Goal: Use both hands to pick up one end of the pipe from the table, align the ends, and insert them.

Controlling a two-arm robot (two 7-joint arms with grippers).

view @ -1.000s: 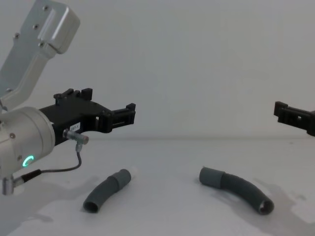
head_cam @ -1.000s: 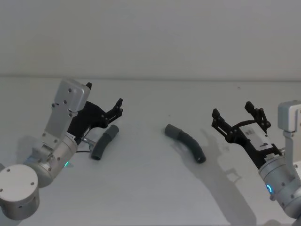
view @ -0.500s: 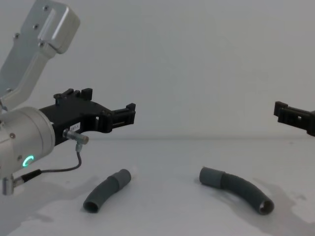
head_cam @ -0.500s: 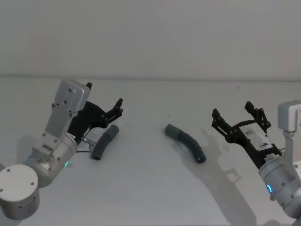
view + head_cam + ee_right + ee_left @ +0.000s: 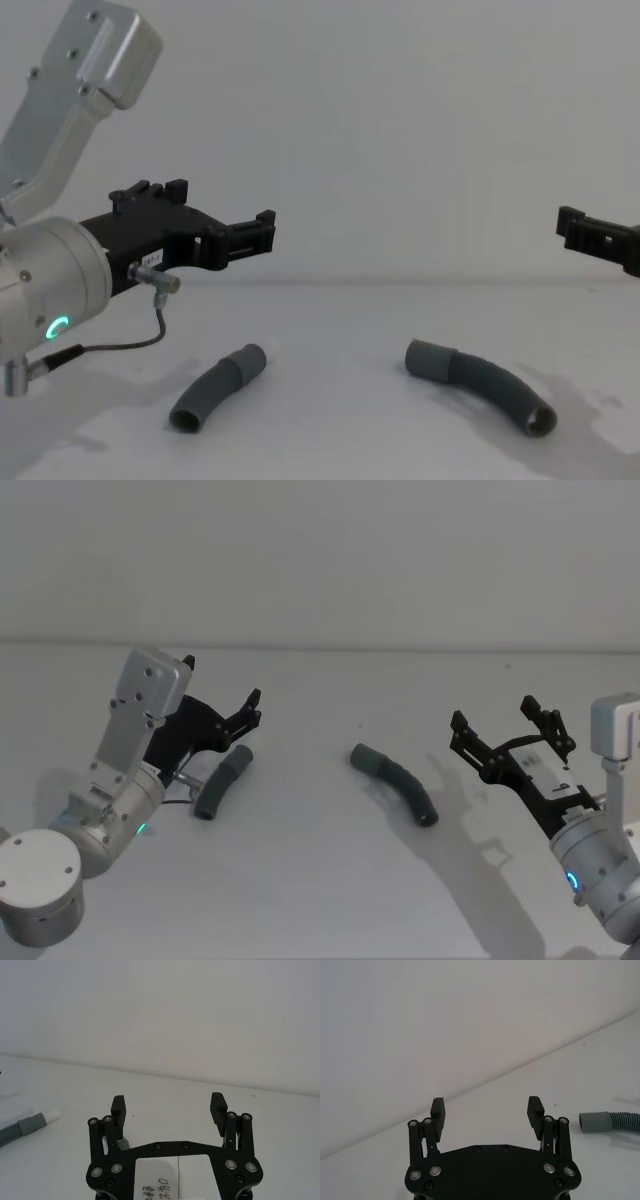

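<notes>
Silver left arm (image 5: 55, 275), black claw (image 5: 486, 1106), green ring light (image 5: 59, 326)

On the table (image 5: 320, 880), the longer hose piece (image 5: 397, 783), with its collar (image 5: 365, 757) at the left, farther end. Well left of that piece and apart from it, the shorter hose piece (image 5: 222, 782), cuff (image 5: 240, 755) turned toward it, below the raised left gripper (image 5: 254, 708). Right of the longer piece, near but not touching and above the table, the right gripper (image 5: 492, 715).
</notes>
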